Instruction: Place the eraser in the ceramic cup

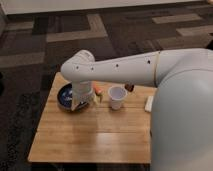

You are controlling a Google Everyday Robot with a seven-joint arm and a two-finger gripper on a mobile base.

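Observation:
The small white ceramic cup point(116, 97) stands upright near the middle of the wooden table point(90, 135). Just behind it to the right, a dark reddish-brown eraser point(130, 87) lies on the table, partly under my white arm. My gripper point(85, 102) hangs down from the wrist at the left, over the right edge of a dark blue bowl point(61, 97). It is left of the cup and well apart from the eraser. The gripper is open, with nothing between its fingers.
A thin orange stick point(97, 90) lies between the bowl and the cup. A flat white block point(149, 103) sits near the table's right side, beside my arm's bulky white body. Dark patterned carpet surrounds the table.

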